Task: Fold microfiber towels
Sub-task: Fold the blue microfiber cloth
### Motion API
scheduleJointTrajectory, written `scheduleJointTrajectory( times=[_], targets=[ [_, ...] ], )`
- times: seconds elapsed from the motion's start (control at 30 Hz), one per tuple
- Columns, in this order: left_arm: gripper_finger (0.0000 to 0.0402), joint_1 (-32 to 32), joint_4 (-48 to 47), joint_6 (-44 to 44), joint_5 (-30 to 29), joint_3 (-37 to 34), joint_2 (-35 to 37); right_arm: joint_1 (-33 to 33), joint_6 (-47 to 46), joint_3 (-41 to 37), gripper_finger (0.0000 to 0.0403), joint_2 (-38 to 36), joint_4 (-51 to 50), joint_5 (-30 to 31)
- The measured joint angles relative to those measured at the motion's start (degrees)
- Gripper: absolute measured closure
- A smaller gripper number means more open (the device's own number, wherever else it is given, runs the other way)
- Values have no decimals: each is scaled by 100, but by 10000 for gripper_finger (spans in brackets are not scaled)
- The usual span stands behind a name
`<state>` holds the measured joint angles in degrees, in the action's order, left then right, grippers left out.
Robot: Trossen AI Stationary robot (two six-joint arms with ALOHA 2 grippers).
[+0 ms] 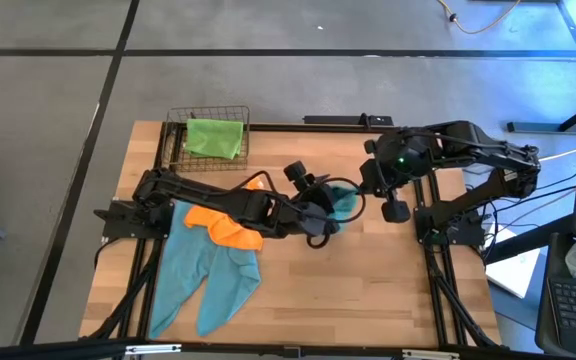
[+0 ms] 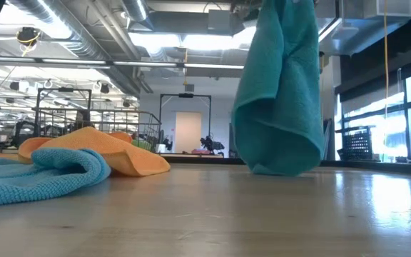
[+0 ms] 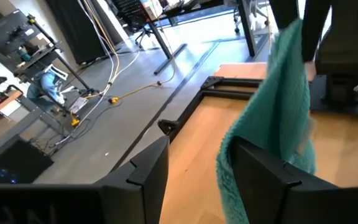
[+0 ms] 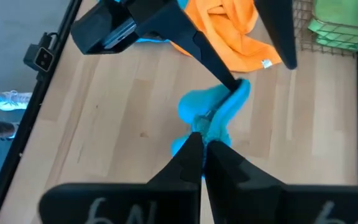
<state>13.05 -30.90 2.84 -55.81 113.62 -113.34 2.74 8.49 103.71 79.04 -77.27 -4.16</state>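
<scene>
A teal towel (image 2: 280, 93) hangs near the table's middle, and it also shows in the high view (image 1: 346, 203). My right gripper (image 4: 202, 144) is shut on its top, pointing down. My left gripper (image 3: 197, 162) is open and level beside the hanging towel (image 3: 284, 93), reaching in from the left (image 1: 320, 212). An orange towel (image 1: 230, 226) lies crumpled on more teal towels (image 1: 208, 275) at the near left. A lime green towel (image 1: 214, 138) lies in a wire basket. My right gripper pinches the teal towel's bunched top (image 4: 211, 124) between its two shut fingers, from above, pointing down. The towel hangs slack below, and its lower end (image 2: 277, 168) reaches the table. My left gripper has one finger (image 3: 260, 171) against the hanging towel's edge (image 3: 224, 180); the other finger stands clear.
The wire basket (image 1: 208, 122) stands at the far left of the table. The orange towel and a teal towel (image 2: 48, 175) are heaped at the left. Bare wood (image 1: 368, 290) lies at the near right.
</scene>
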Motion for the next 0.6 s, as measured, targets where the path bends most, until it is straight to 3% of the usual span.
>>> scheduleJointTrajectory(
  times=[0.37,0.6],
  targets=[
    [238,-152,141,-140,42,0,0,11,55,-1,391,37,350,-208],
    [238,-319,-336,505,764,2,-20,11,57,-1,391,31,483,-212]
  ],
)
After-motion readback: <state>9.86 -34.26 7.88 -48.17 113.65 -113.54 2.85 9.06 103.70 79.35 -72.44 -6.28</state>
